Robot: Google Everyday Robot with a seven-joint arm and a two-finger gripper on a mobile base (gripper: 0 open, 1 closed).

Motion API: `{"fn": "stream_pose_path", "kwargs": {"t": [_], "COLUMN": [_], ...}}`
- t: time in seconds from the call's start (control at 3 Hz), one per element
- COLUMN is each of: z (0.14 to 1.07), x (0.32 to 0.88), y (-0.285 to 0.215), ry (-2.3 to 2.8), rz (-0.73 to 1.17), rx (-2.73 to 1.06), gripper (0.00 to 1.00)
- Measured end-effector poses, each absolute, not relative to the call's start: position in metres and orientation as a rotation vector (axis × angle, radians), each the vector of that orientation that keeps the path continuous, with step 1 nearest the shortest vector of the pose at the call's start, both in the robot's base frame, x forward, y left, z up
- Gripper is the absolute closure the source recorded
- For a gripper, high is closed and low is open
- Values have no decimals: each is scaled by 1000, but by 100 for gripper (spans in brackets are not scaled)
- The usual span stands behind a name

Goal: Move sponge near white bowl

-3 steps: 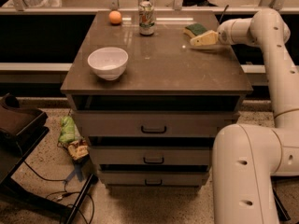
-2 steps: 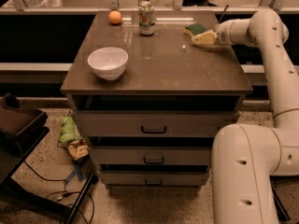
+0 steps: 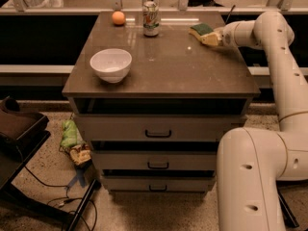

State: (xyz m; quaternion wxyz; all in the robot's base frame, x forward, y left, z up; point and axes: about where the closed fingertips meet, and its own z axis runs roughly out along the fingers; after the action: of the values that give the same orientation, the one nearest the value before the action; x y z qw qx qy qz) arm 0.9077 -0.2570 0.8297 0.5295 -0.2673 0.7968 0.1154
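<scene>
Sitting at the far right corner, the sponge [image 3: 201, 29] touches the gripper [image 3: 211, 38], grasp impossible to tell; the carry to the left-edge white bowl [image 3: 110, 65] remains.

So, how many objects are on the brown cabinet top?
4: small orange ball back left; metal drink can back centre; round white bowl front left; yellow-and-green sponge back right, between the jaws of the gripper. None seems hidden.
</scene>
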Motion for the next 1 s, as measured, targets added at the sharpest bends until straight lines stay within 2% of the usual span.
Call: {"fn": "stream_pose_path", "kwargs": {"t": [0.33, 1.0], "z": [827, 866], "x": [909, 886], "y": [-254, -272], "ry": [1905, 1866], "rz": [279, 293], "rx": [-641, -650], "gripper": [100, 100]}}
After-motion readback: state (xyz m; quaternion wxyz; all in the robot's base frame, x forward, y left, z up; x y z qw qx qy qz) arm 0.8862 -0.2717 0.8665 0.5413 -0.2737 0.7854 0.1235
